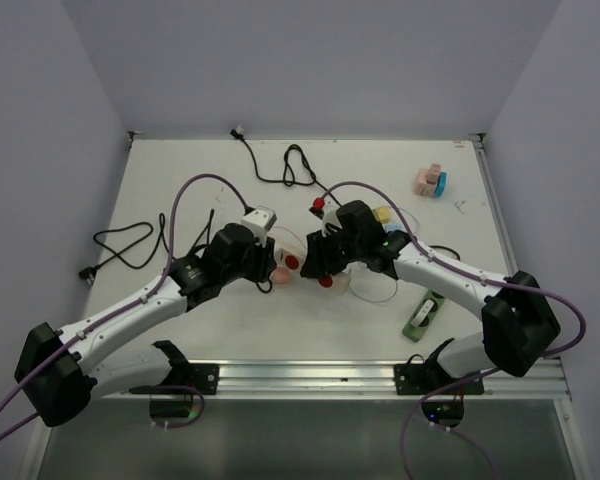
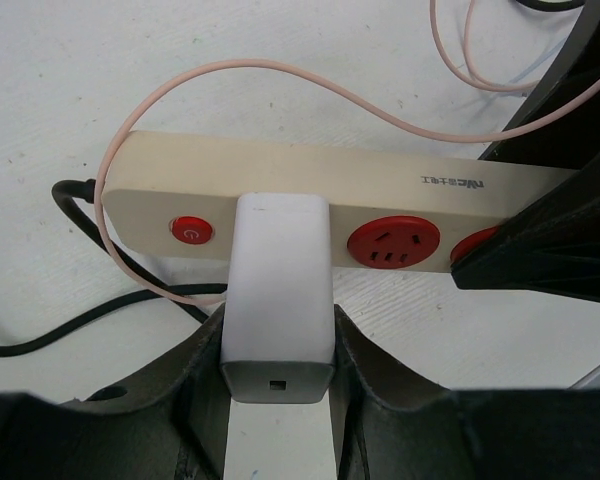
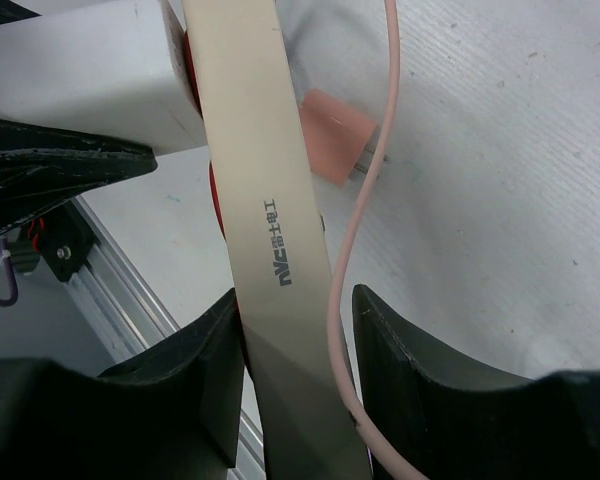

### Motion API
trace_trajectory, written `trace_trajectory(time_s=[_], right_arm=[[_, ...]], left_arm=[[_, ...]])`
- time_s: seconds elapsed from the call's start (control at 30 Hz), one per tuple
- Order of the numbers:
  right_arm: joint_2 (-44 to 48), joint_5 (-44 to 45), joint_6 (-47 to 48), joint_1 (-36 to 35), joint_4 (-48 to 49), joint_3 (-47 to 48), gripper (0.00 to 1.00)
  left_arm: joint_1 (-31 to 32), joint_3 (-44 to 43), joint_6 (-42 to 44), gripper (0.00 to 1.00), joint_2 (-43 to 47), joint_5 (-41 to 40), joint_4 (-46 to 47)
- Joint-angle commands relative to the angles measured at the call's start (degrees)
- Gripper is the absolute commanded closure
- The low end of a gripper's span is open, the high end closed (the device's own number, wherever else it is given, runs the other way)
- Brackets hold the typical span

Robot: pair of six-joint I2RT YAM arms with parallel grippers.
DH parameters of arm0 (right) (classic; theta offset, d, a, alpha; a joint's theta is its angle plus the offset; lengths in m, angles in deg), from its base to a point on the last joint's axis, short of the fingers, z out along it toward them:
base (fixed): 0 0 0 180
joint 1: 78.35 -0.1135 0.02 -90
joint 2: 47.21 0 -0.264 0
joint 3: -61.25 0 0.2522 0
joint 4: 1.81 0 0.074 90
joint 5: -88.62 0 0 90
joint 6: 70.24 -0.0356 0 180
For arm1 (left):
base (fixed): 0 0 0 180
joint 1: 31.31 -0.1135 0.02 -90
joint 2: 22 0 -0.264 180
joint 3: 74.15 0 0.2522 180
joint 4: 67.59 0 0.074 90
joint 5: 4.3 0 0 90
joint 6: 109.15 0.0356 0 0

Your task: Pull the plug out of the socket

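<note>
White tabletop (image 1: 380, 170) boxed in by pale walls, with loose cords (image 1: 130, 245) lying about. Near the middle, a cream strip (image 2: 310, 190) turned with its red sockets facing the left wrist camera; held up well off the surface. Seated in that face, between the red switch (image 2: 191, 231) and the next socket, a white plug (image 2: 278, 290), far end touching the strip with no gap to be seen. Left jaws closed on the plug's two flanks, near its rear end. Right jaws closed across the strip toward its other end, bracing it. Looks ready for the pull, with several ways to fail. Smooth casing and a grip so far back: easy to slide off with the plug left seated. Any pull off the straight line out of the socket: likely to bind the pins, or to twist the strip inside the right jaws, held as it is at one end only. Pink cable (image 2: 280, 75) looping over the strip and running down just beside a right finger (image 3: 420, 400): apt to snag or get pinched on separation. Black cord (image 2: 80, 330) trailing from the switch end: liable to drag the strip sideways if drawn taut. Sudden release also a worry: could jerk the left arm back, or swing the strip into the small pink block (image 3: 335, 135) lying below it.
</note>
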Motion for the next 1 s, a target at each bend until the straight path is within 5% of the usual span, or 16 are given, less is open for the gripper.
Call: trace_trajectory(time_s=[0.0, 0.23, 0.4, 0.5, 0.63, 0.97], right_arm=[[-4.2, 33.7, -2.9, 9.0, -4.9, -0.3, 1.00], [-8.1, 35.1, -3.1, 10.3, -3.0, 1.8, 1.00], [-8.4, 34.0, -3.4, 11.4, -2.7, 3.3, 1.00], [-9.3, 33.6, -3.9, 11.4, -3.1, 5.5, 1.00], [-12.2, 33.8, -4.1, 11.5, -3.0, 8.4, 1.00], [-15.6, 32.5, -4.5, 15.1, -1.0, 5.9, 1.00]], left_arm=[[-0.9, -7.0, -5.3, 1.00, 6.8, 6.6, -5.1], [-2.3, -10.6, -7.1, 1.00, 8.4, 16.5, -4.5], [-3.5, -11.8, -6.7, 1.00, 8.5, 8.2, -8.8], [-3.3, -9.8, -7.4, 1.00, 7.7, 17.0, -4.5], [-1.6, -9.2, -9.7, 1.00, 6.1, 18.6, 0.7], [-2.6, -12.5, -5.9, 1.00, 9.4, 7.6, -6.8]])
